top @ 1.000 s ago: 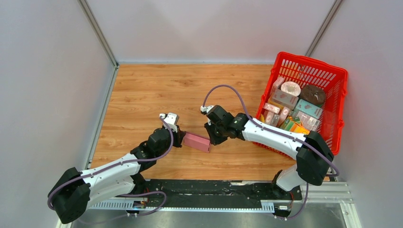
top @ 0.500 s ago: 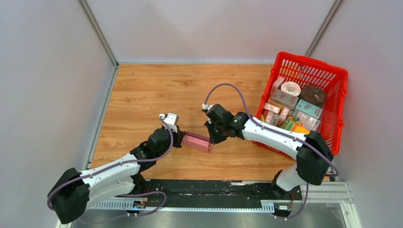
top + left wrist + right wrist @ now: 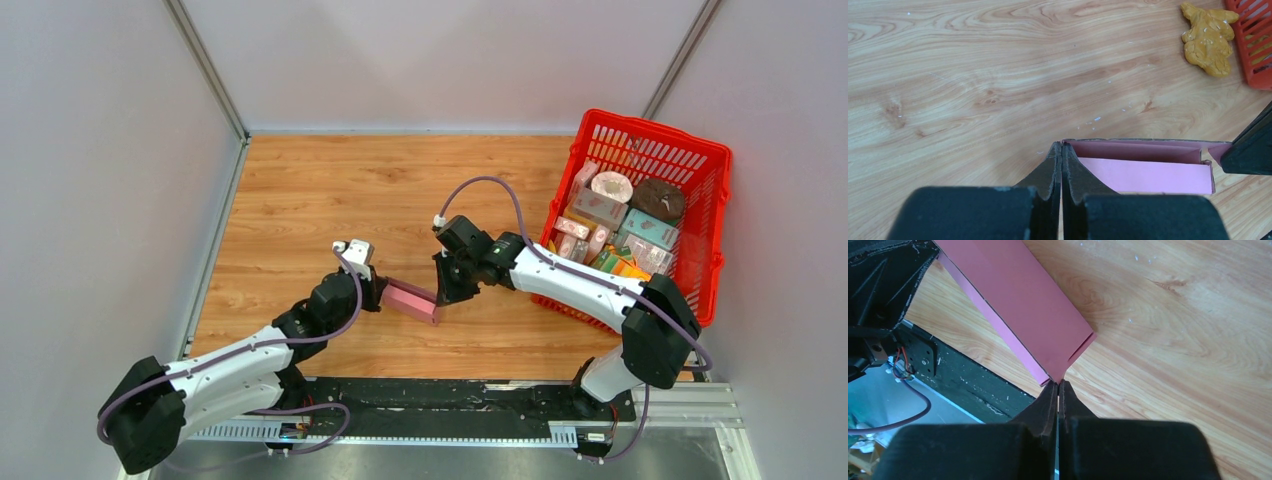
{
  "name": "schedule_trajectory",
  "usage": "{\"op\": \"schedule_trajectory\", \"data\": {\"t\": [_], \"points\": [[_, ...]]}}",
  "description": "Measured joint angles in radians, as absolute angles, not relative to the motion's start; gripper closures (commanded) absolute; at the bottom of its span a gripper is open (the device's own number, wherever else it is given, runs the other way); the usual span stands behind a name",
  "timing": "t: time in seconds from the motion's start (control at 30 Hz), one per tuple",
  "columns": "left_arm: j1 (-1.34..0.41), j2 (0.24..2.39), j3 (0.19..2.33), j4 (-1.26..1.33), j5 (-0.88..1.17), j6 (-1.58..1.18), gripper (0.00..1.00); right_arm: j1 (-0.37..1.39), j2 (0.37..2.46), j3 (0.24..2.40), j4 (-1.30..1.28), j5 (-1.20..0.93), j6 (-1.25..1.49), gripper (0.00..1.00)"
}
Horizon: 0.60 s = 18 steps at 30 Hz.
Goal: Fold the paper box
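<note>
Paper box (image 3: 410, 300) is pinched at each end by closed left gripper (image 3: 1061, 148) and right gripper (image 3: 1058, 385), near the front edge of the bench (image 3: 400, 180). Tearing is risked under opposing pull.

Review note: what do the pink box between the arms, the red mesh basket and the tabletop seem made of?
Pink box: thin matte card or paper, going by its crisp folds and thin cut edges.
Red mesh basket: moulded plastic, probably, with a uniform slotted grid and slight sheen.
Tabletop: smooth wood-grain surface with knots; solid wood or printed laminate, I cannot tell.
</note>
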<state>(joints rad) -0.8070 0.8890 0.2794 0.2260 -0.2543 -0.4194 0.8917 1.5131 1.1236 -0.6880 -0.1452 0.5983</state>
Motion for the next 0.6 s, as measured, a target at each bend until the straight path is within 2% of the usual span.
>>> {"op": "schedule_trajectory", "data": {"t": [0.2, 0.3, 0.33, 0.4, 0.43, 0.5, 0.53, 0.6], "points": [[-0.810, 0.883, 0.275, 0.225, -0.265, -0.422, 1.00, 0.891, 1.515, 1.115, -0.680, -0.182, 0.660, 0.99], [-0.812, 0.887, 0.275, 0.229, -0.265, -0.422, 1.00, 0.891, 1.522, 1.106, -0.673, -0.204, 0.679, 0.90], [-0.812, 0.888, 0.275, 0.230, -0.265, -0.423, 1.00, 0.890, 1.523, 1.103, -0.670, -0.208, 0.682, 0.78], [-0.813, 0.891, 0.275, 0.234, -0.265, -0.424, 1.00, 0.886, 1.523, 1.096, -0.657, -0.212, 0.683, 0.63], [-0.817, 0.892, 0.275, 0.235, -0.263, -0.426, 1.00, 0.886, 1.523, 1.093, -0.645, -0.210, 0.674, 0.49], [-0.821, 0.892, 0.275, 0.235, -0.263, -0.427, 1.00, 0.886, 1.523, 1.093, -0.630, -0.195, 0.640, 0.38], [-0.823, 0.892, 0.275, 0.235, -0.261, -0.428, 1.00, 0.886, 1.521, 1.093, -0.617, -0.181, 0.611, 0.28], [-0.825, 0.892, 0.275, 0.234, -0.257, -0.429, 1.00, 0.887, 1.510, 1.080, -0.579, -0.158, 0.535, 0.23]]}}
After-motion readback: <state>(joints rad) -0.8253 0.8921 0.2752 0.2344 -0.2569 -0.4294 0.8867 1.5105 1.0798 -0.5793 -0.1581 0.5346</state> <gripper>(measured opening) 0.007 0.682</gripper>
